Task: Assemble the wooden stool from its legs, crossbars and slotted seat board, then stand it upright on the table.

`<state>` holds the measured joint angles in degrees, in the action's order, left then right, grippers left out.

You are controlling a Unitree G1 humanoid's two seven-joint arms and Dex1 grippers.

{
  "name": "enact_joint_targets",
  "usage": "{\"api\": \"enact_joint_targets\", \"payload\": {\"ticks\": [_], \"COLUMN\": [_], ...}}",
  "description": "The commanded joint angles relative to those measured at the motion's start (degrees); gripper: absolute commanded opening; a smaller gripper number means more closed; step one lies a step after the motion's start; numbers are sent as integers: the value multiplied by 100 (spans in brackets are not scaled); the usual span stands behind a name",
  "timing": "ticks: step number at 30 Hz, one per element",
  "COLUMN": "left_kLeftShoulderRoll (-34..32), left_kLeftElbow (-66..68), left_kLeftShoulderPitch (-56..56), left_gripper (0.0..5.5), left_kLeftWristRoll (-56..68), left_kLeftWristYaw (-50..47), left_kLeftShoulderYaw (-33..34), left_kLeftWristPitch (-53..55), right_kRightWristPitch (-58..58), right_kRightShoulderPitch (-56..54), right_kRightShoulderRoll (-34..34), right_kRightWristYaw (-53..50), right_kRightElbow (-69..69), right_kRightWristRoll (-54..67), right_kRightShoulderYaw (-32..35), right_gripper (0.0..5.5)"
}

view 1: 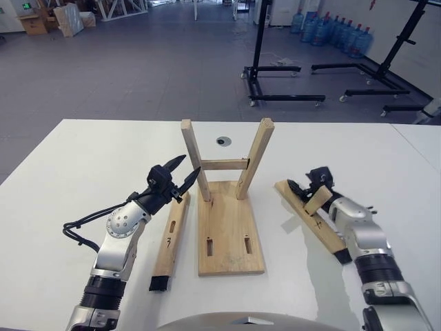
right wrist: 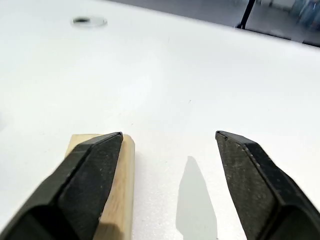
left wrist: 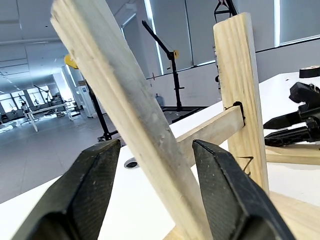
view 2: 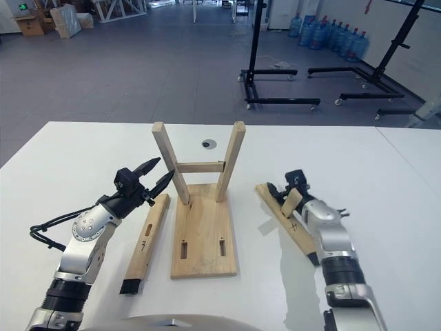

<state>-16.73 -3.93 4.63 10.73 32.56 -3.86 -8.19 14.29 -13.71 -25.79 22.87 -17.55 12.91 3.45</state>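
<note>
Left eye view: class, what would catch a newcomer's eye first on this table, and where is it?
Two upright legs joined by a crossbar rise from the far end of the seat board lying in the middle of the table. The open left gripper hovers beside them, near a loose leg left of the board; the open right gripper sits over a second loose leg on the right.

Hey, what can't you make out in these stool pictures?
Left wrist view: where the upright leg meets the seat board, cut off at the bottom edge behind the left gripper.
Right wrist view: which wood piece lies below the right gripper; a finger and the edge hide most of it.
Head views: how deep each upright leg sits in its slot, hidden inside the board.
</note>
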Motion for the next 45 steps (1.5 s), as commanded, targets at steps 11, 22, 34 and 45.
{"api": "enact_joint_targets", "payload": {"ticks": [11,22,34,45], "left_kLeftShoulderRoll": [11,142,111,109], "left_kLeftElbow": [-164,-945,-909,-786], "left_kLeftShoulderPitch": [-207,-1044,-973,-801], "left_gripper": [262,262,262,262], "left_kLeftWristRoll": [-76,-270,-275,-257], "left_kLeftWristYaw": [-105,-649,-641,-597], "left_kLeftShoulderYaw": [23,-30,-50,-52], "left_kLeftWristPitch": [-13,172,213,165], "right_kRightWristPitch": [-653,1656,2651,3244], "right_kRightShoulderPitch": [316,3696,3439,3055], "right_kRightShoulderRoll": [-126,84,-195,-429], "right_kRightWristYaw": [-587,5,-505,-435], "right_kRightElbow": [1108,4545,4496,4163], "right_kRightWristRoll": [467,1888,862,462], "right_kRightShoulderYaw": [1706,1534,492,-48], "right_gripper": [357,443,443,274]}}
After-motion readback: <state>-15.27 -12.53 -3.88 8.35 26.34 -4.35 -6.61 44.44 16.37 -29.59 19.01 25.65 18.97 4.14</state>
